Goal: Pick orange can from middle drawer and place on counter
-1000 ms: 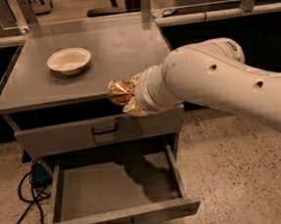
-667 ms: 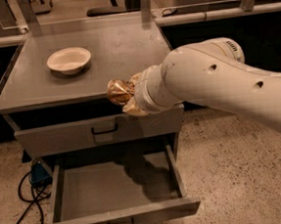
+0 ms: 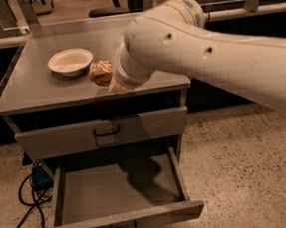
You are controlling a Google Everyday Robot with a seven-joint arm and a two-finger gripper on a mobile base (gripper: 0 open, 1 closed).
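The orange can [image 3: 99,72], coppery and dented, is at the tip of my arm, low over the counter [image 3: 41,90], just right of the white bowl. My gripper [image 3: 108,79] is shut on the can; the thick white wrist hides most of it. The can is clear of the counter surface. The middle drawer [image 3: 90,195] is pulled open below, and its grey floor is bare.
A white bowl [image 3: 70,61] stands on the counter's left half. A closed drawer with a dark handle [image 3: 107,132] sits above the open one. Cables and a blue object [image 3: 38,177] lie on the floor at the left. Low clear panels edge the counter.
My arm has carried the can from in front of the counter's front edge back and up over the counter, close to the white bowl.
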